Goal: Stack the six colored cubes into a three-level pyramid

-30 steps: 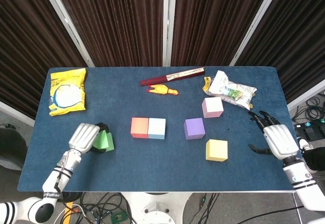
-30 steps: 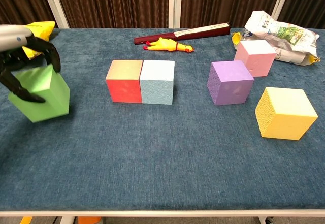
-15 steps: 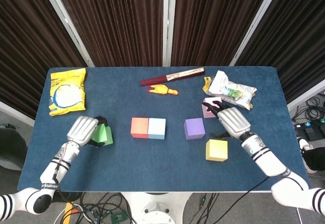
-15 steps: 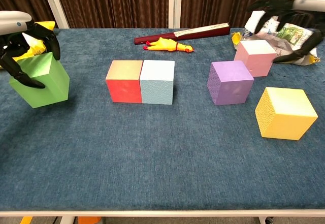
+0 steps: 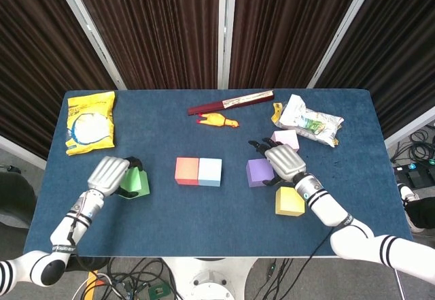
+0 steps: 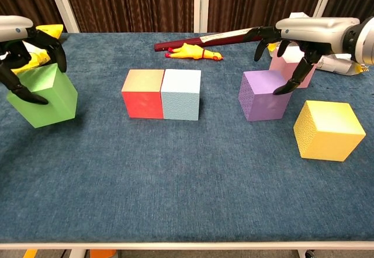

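1. Head view: the left hand (image 5: 111, 173) is grasping the green cube (image 5: 136, 182) near the blue desk's (image 5: 163, 218) left edge. The right hand (image 5: 283, 161) hovers released, fingers spread over the purple cube (image 5: 257, 171). The red cube (image 5: 186, 171) and light-blue cube (image 5: 210, 172) touch mid-desk; open cloth lies in front of them.
2. Chest view: the pink cube (image 6: 289, 66) sits behind the right hand's fingers (image 6: 292, 81), the yellow cube (image 6: 326, 130) nearer the front edge. Writing on the crumpled bag (image 6: 323, 38) is unreadable.
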{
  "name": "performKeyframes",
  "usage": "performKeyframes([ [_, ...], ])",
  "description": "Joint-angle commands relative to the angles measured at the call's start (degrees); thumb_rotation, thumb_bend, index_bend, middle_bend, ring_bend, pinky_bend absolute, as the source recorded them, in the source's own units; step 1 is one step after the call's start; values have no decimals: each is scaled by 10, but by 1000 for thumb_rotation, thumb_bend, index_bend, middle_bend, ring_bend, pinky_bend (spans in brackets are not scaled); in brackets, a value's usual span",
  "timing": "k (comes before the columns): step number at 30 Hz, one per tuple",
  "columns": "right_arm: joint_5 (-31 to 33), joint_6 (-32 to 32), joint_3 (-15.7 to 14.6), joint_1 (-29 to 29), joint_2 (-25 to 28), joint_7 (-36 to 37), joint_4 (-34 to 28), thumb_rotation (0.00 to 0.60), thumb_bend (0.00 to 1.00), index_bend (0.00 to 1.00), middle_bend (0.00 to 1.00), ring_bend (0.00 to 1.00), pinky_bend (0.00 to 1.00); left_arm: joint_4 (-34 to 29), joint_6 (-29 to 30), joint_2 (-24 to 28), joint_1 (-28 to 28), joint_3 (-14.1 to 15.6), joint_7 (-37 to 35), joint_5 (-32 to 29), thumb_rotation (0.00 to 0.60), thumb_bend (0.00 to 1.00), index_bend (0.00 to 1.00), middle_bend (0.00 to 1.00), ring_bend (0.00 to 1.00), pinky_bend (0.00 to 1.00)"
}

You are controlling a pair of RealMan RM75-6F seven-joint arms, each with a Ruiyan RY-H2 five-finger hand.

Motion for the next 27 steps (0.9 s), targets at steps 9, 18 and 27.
performKeyframes([
  [9,42,-13,-15,19,-21,-19,25,600,79,51,281,86,246,0,-4,3,2,1,-10,7,600,1,413,450,848,800],
  [18,34,7,-13,22,-39,-3,28,600,143,217,478,190,256,3,-12,4,0,1,-13,4,600,1,412,440,846,800],
  [27,58,20,0,32,-57,-5,9,600,146,230,499,208,256,4,-12,4,2,1,-18,8,600,1,412,436,846,800],
])
